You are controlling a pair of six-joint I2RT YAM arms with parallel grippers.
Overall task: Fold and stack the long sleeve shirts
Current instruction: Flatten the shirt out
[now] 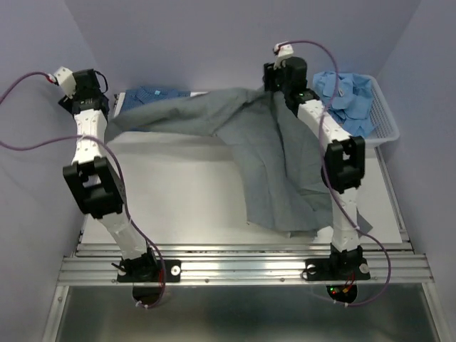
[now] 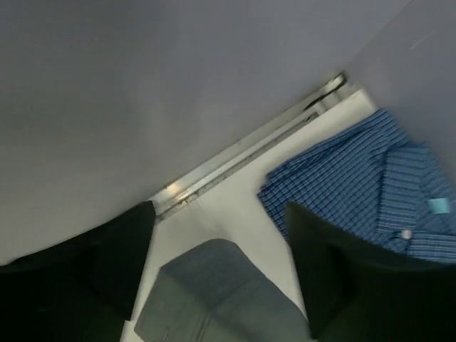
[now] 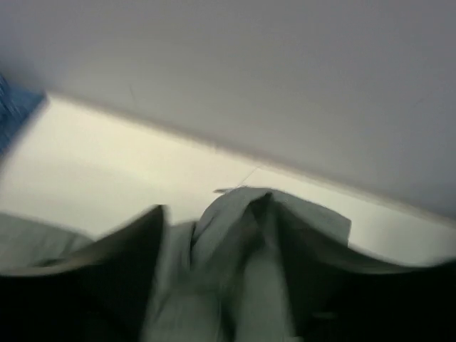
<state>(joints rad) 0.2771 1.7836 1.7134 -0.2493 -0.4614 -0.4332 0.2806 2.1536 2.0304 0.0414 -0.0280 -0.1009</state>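
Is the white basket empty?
No, light blue shirts are piled inside the white basket.

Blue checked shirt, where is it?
Top view: blue checked shirt folded back left on the table, beside the left gripper, behind the grey shirt.
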